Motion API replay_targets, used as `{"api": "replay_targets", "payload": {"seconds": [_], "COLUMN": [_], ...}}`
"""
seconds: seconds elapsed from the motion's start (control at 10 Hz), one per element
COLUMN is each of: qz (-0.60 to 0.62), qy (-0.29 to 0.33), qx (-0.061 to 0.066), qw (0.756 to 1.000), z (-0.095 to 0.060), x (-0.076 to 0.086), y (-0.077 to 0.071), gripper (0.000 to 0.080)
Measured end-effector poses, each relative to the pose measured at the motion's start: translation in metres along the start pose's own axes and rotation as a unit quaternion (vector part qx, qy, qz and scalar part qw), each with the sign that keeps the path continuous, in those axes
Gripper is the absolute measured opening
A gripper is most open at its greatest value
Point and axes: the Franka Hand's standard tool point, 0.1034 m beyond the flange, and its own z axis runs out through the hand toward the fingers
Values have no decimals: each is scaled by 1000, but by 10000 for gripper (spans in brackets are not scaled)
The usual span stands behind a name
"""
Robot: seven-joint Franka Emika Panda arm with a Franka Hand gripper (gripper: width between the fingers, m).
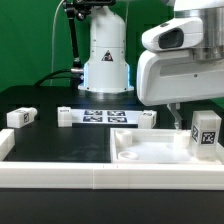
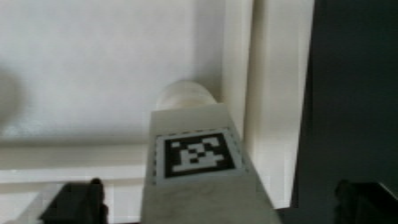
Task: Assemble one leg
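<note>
The table (image 1: 55, 140) is covered in black. The panel (image 1: 150, 152) is laid flat on it, toward the exterior view's right. The marker board (image 1: 105, 117) is seen behind the panel. The leg (image 1: 207, 130) is stood upright at a corner of the panel, just beside the rim. The gripper (image 2: 217, 203) is hung over the leg with its fingers (image 2: 71, 200) spread wide, and the leg is not touched. The leg is judged light, stiff and a bit slippery. It is best taken by its flat sides, near the top. Little room is left by the rim, and more is found above.

No readable text; fiducial tag (image 2: 196, 156) on leg (image 2: 192, 112)
</note>
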Motion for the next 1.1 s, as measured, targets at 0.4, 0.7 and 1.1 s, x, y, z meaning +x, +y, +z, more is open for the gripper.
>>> {"api": "replay_targets", "payload": {"seconds": [0.4,0.7,1.1], "qz": [-2,-1,80], "qy": [-1,-1,4], "qx": [-1,-1,-1], "qw": [1000,1000,997], "z": [1,1,3], "x": [-1,-1,-1], "y": [-3,-1,-1], "gripper": [392,291,291]}}
